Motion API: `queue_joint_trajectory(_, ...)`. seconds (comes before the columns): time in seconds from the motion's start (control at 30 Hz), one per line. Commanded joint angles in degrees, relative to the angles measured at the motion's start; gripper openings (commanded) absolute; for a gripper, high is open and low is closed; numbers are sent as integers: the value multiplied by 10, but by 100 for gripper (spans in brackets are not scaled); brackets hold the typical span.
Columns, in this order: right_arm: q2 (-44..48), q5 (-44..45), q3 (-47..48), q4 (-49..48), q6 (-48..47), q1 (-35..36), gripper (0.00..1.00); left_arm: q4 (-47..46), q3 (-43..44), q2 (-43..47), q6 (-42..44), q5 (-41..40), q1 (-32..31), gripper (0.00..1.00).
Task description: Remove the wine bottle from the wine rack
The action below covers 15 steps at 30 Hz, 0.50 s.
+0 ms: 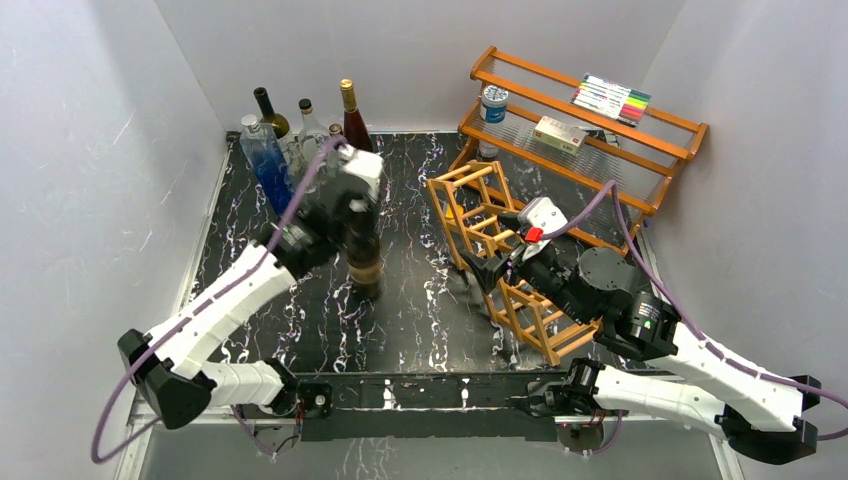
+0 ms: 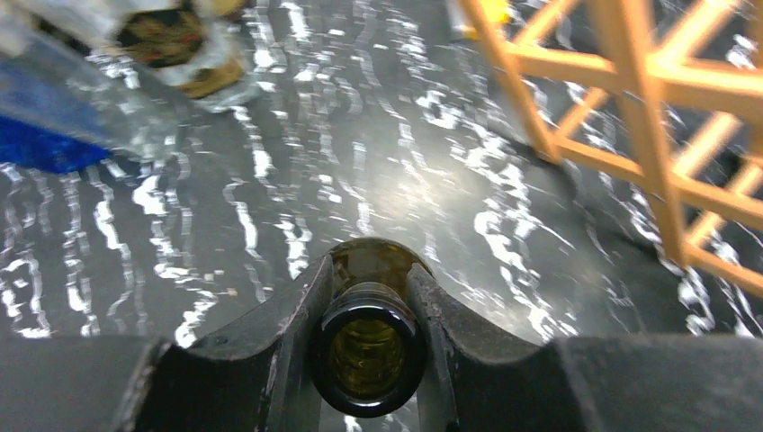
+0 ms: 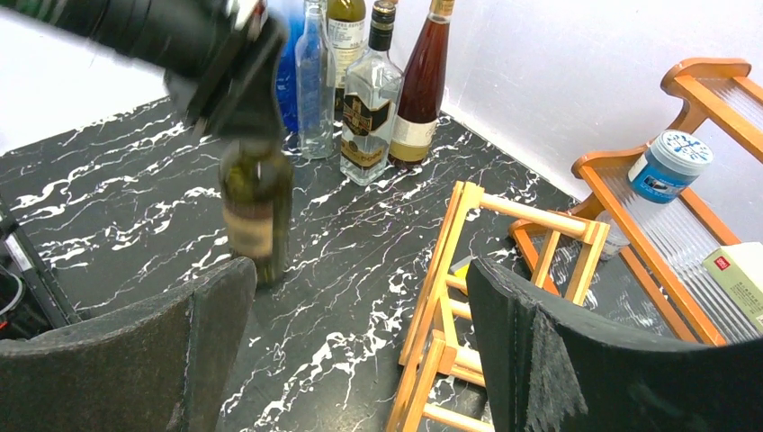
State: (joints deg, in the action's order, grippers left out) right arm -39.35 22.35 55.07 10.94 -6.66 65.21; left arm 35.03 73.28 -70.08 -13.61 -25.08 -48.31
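The wine bottle (image 1: 365, 262) is dark green with a tan label and stands upright left of the wine rack (image 1: 468, 174), fully outside it. I cannot tell whether its base touches the tabletop. My left gripper (image 1: 352, 196) is shut on its neck from above. In the left wrist view the bottle's open mouth (image 2: 369, 355) sits between the gripper's (image 2: 369, 274) fingers, with the rack (image 2: 643, 117) at the upper right. My right gripper (image 1: 490, 272) hangs open and empty above the rack. Its view shows the bottle (image 3: 256, 211), the rack (image 3: 531, 214) and the gripper (image 3: 360, 279).
Several other bottles (image 1: 300, 130) stand together at the back left corner. A two-tier wooden shelf (image 1: 600, 165) behind the rack carries a white-lidded blue jar (image 1: 493, 103), a small box (image 1: 560, 133) and a pack of markers (image 1: 612, 98). Grey walls enclose the table on three sides.
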Motion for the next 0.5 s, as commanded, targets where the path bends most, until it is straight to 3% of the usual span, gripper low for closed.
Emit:
queue_joint_trajectory(0.0,3,11,24,-4,-3,-3,98,-56,75,11,110,62,219,0)
queue_joint_trajectory(0.27,-5,17,20,-3,4,-3,98,-104,121,-60,78,212,474,0)
queue_joint_trajectory(0.47,-27,35,30,5,28,-3,98,-114,143,-119,38,279,531,0)
